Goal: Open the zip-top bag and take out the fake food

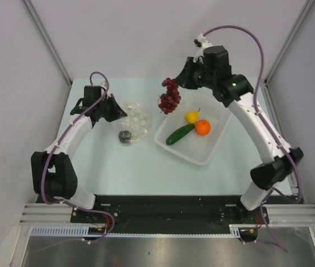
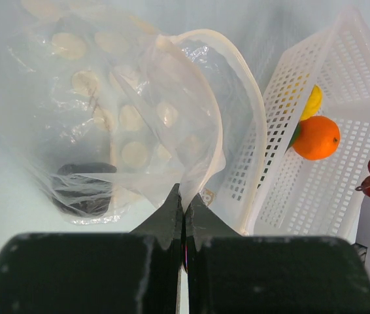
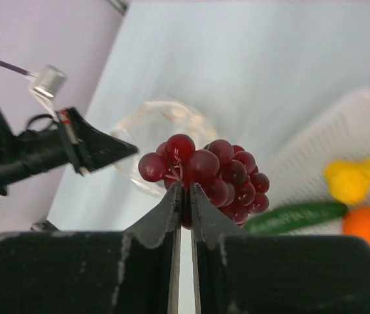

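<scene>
So, the left fingers (image 2: 172, 212) are pinched shut on the rim of the zip-top bag (image 2: 126, 98). The bag lies on the worktop (image 1: 129, 167) right in front of them, mouth gaping, with a small dark round fruit (image 2: 84, 190) inside. The right fingers (image 3: 172, 209) are nearly closed, gripping the grape bunch (image 3: 218, 173) by the far left corner of the white basket (image 1: 201, 149). The cucumber (image 1: 180, 134), orange ball (image 1: 202, 127) and yellow pear (image 1: 191, 116) sit in the basket.
</scene>
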Robot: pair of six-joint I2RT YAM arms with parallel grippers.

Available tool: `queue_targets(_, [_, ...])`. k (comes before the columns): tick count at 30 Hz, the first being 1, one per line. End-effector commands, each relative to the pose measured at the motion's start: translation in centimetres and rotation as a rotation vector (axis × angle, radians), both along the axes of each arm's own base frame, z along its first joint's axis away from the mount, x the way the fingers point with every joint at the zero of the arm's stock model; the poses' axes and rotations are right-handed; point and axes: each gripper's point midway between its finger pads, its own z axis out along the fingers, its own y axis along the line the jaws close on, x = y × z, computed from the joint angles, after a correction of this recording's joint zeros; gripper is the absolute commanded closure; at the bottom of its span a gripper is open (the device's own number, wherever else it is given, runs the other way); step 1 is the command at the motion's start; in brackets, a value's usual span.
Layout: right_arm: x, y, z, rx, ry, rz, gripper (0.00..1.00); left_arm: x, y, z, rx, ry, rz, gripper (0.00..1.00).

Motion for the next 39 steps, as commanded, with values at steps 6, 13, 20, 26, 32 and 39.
queue_targets(6, [-5.3,-8.0,-8.2,-0.102,0.181,-0.122,0.89,0.5,0.2,2.4,-0.005,-0.077,-0.008,1.0])
queue_targets(13, [-6.7,-9.2,-15.7,-0.206,0.368,-0.144,0.89,0.5,0.0,2.5,-0.007,-0.076,-0.02,1.0])
queue_targets(20, [-5.8,-9.4,-20.6,-0.287,0.483,-0.156,0.6,0.5,-0.1,3.0,-0.019,-0.083,-0.021,1.0])
queue_targets(26, [-5.5,-10.1,-19.5,-0.349,0.421,-0.156,0.25,0.4,-0.3,3.1,-0.038,-0.083,-0.025,1.0])
queue_targets(32, [-1.8,-4.7,-14.6,-0.309,0.256,-0.062,0.22,0.1,-0.6,3.5,-0.044,-0.087,-0.04,1.0])
queue_targets(39, [0.0,7.7,-11.6,-0.162,0.18,0.168,0.3,0.1,-1.0,3.8,-0.067,-0.088,-0.044,1.0])
